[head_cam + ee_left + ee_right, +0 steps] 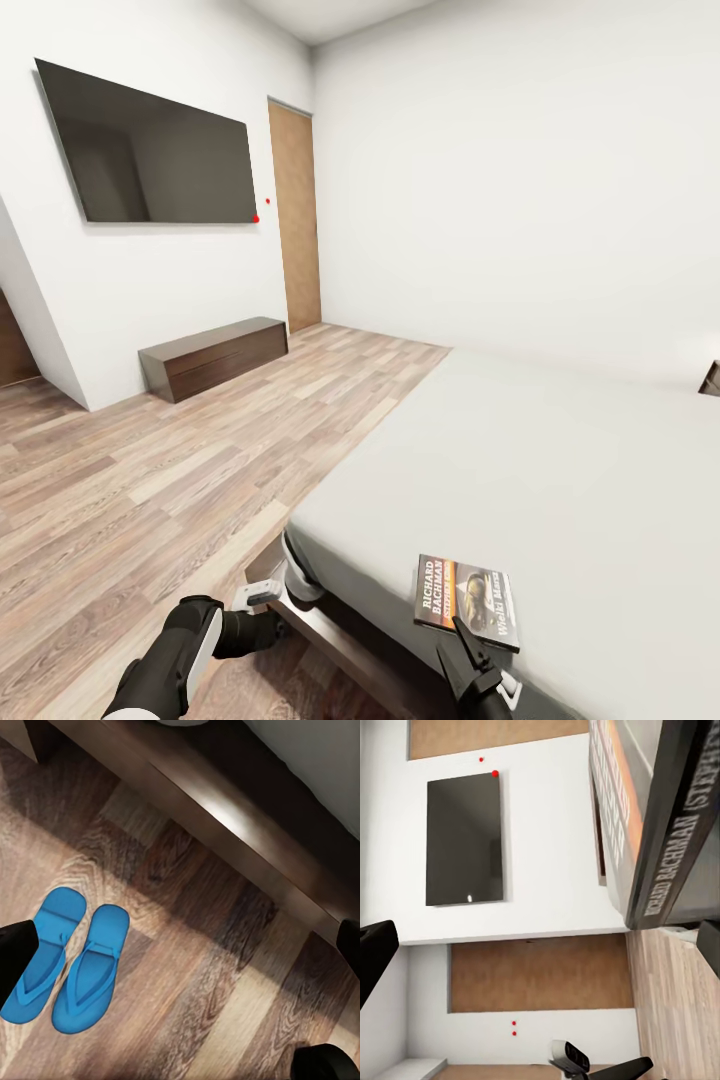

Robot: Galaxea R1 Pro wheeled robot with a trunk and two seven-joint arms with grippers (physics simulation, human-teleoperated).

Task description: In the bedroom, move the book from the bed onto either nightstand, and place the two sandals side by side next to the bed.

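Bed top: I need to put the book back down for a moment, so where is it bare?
The grey bed is bare from the book back to the wall. Crowding is only at the near edge, around the right gripper.

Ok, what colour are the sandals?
Bright blue sandals, clearest in the left wrist view.

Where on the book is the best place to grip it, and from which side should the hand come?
Probably the near long edge of the book, approached from the bed's near long side, where the right hand already sits. The book is thin and lies flat near the mattress edge, so a finger would need to slide underneath.
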